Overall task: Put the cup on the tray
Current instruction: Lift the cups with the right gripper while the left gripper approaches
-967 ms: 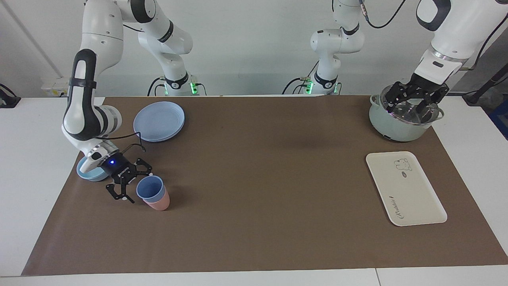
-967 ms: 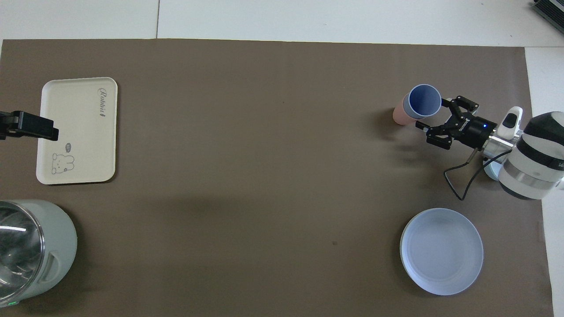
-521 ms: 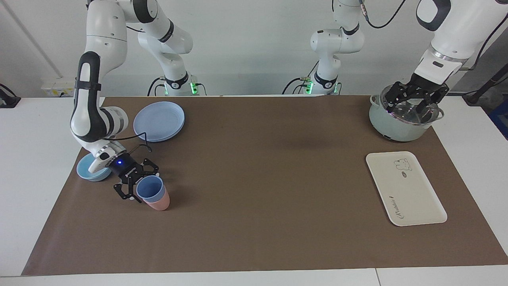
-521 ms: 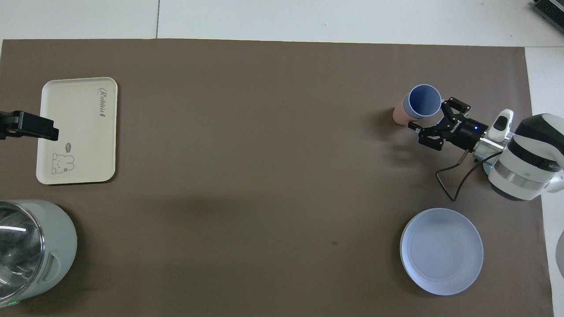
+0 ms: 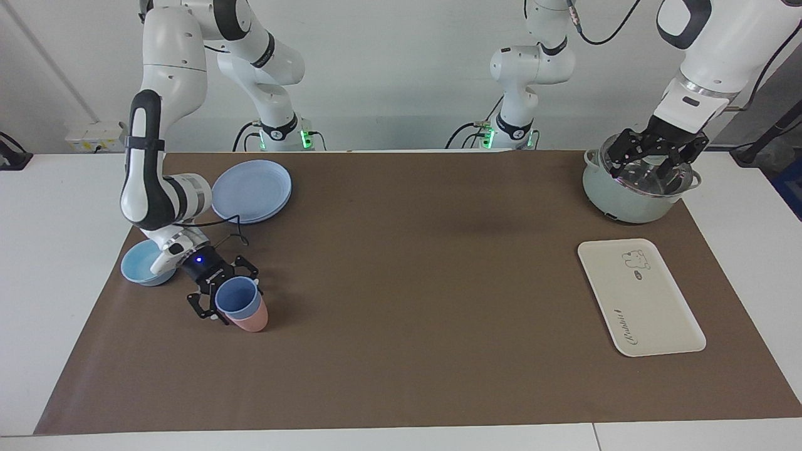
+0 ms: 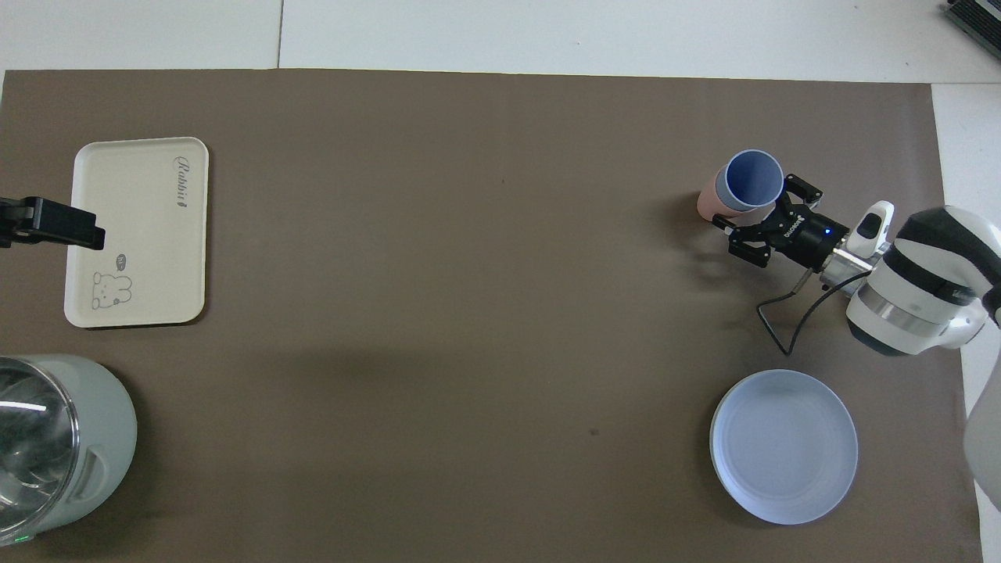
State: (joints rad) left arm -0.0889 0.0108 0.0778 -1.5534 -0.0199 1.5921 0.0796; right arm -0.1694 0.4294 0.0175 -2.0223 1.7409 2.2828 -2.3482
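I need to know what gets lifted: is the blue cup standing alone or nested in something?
Nested. The blue cup sits upright inside the pink cup, whose lower part shows beneath it; the open right gripper straddles it.

A brown mat (image 5: 401, 294) covered the white table (image 5: 56, 250), a plain pale wall (image 5: 401, 75) rising across the frame's top.

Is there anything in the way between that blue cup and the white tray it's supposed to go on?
Nothing visible: only bare brown mat lies between the cup and the tray. The cup sits nested in a pink cup, with the open right gripper around it.
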